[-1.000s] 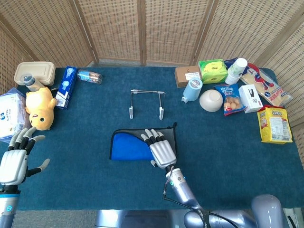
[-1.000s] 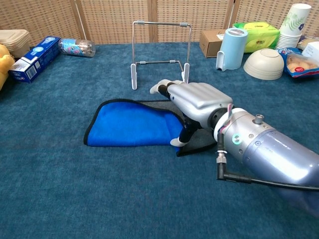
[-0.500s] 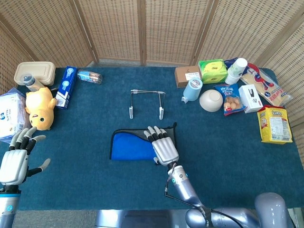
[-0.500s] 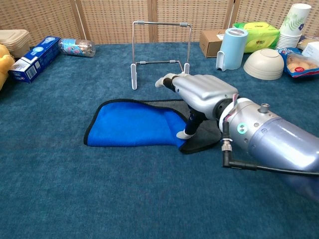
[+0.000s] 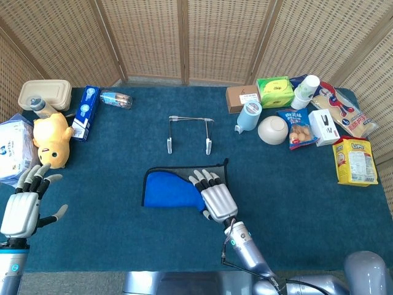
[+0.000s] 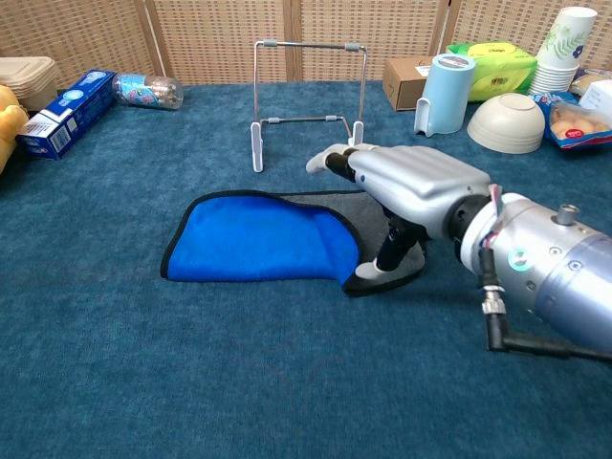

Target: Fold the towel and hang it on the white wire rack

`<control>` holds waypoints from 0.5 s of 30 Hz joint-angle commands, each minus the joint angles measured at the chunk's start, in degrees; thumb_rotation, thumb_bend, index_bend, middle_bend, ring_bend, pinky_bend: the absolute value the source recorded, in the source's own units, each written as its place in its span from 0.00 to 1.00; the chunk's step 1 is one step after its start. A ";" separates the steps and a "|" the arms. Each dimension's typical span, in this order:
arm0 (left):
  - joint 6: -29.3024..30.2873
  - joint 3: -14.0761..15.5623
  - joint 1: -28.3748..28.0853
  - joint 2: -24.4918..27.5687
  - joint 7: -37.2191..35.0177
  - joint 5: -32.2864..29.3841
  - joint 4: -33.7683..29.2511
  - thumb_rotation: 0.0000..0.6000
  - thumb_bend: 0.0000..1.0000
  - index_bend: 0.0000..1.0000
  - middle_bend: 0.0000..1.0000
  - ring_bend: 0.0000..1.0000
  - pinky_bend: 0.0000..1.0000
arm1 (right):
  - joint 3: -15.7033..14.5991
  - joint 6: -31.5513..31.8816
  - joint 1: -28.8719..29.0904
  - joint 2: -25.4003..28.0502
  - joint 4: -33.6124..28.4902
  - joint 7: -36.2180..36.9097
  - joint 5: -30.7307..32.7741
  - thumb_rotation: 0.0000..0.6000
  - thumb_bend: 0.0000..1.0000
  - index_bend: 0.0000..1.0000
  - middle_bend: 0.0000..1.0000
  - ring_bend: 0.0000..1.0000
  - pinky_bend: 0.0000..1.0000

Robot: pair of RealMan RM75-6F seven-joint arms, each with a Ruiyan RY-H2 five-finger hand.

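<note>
One towel [image 5: 172, 189] lies flat near the middle of the blue tabletop [image 5: 288, 184], its long axis running left to right in the head view; the blue face is folded over a grey layer that shows along the far and right edges, with the fold along the near edge. One white wire rack [image 5: 189, 133] stands upright just beyond it, apart from the cloth, its top bar parallel to the towel's length.

The right robot hand [image 5: 216, 196] hovers palm down over the towel's right end, fingers stretched forward and slightly apart; in the chest view its thumb tip [image 6: 375, 269] touches the grey corner, and nothing is gripped. The left robot hand [image 5: 23, 206] hangs at the tabletop's left edge, fingers spread, holding nothing, well apart from the towel
</note>
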 commanded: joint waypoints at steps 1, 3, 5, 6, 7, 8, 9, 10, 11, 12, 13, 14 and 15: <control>0.03 0.04 0.01 0.02 0.01 0.04 0.01 1.00 0.33 0.25 0.09 0.00 0.00 | -0.37 -0.16 -0.18 0.07 0.18 0.41 -0.17 1.00 0.17 0.00 0.07 0.04 0.15; 0.10 0.07 0.06 0.06 0.00 0.06 0.03 1.00 0.33 0.25 0.09 0.00 0.00 | -0.58 -0.47 -0.18 0.00 0.61 0.84 -0.31 1.00 0.17 0.00 0.07 0.04 0.15; 0.33 0.06 0.21 0.20 -0.08 0.01 -0.04 1.00 0.33 0.25 0.09 0.00 0.00 | -1.06 -1.16 0.17 -0.30 2.23 1.25 -1.37 1.00 0.17 0.00 0.07 0.04 0.15; 0.38 0.08 0.25 0.26 -0.11 0.02 -0.07 1.00 0.33 0.25 0.09 0.00 0.00 | -1.20 -1.40 0.27 -0.49 3.01 1.74 -1.96 1.00 0.17 0.00 0.07 0.04 0.14; 0.41 0.11 0.28 0.31 -0.12 0.03 -0.09 1.00 0.33 0.25 0.09 0.00 0.00 | -1.33 -1.67 0.37 -0.68 3.75 2.26 -2.49 1.00 0.17 0.00 0.06 0.03 0.14; 0.46 0.13 0.32 0.37 -0.10 0.02 -0.11 1.00 0.33 0.25 0.09 0.00 0.00 | -1.38 -2.03 0.46 -0.99 4.58 2.93 -2.84 1.00 0.17 0.00 0.06 0.03 0.13; 0.48 0.14 0.34 0.40 -0.09 0.02 -0.13 1.00 0.33 0.25 0.09 0.00 0.00 | -1.38 -2.25 0.50 -1.18 5.02 3.40 -3.01 1.00 0.17 0.00 0.06 0.03 0.13; 0.50 0.15 0.37 0.43 -0.09 0.02 -0.16 1.00 0.33 0.25 0.09 0.00 0.00 | -1.37 -2.48 0.55 -1.37 5.46 3.86 -3.17 1.00 0.17 0.00 0.06 0.03 0.13; 0.52 0.16 0.38 0.46 -0.09 0.02 -0.20 1.00 0.33 0.25 0.09 0.00 0.00 | -1.34 -2.72 0.62 -1.56 5.90 4.30 -3.32 1.00 0.17 0.00 0.06 0.03 0.13; 0.55 0.16 0.40 0.47 -0.09 0.02 -0.24 1.00 0.33 0.25 0.09 0.00 0.00 | -1.30 -2.94 0.69 -1.76 6.36 4.69 -3.48 1.00 0.17 0.00 0.06 0.03 0.13; 0.65 0.15 0.44 0.52 -0.09 0.04 -0.27 1.00 0.33 0.25 0.09 0.00 0.00 | -1.23 -3.26 0.83 -2.07 7.11 5.18 -3.70 1.00 0.17 0.00 0.06 0.03 0.13; 0.82 0.17 0.55 0.64 -0.11 0.07 -0.37 1.00 0.33 0.25 0.09 0.00 0.00 | -0.92 -3.81 1.18 -2.65 8.32 5.71 -3.80 1.00 0.17 0.00 0.06 0.03 0.13; 0.87 0.20 0.60 0.72 -0.11 0.09 -0.43 1.00 0.33 0.25 0.09 0.00 0.00 | -0.71 -4.09 1.36 -3.06 9.20 6.17 -3.94 1.00 0.17 0.00 0.06 0.03 0.13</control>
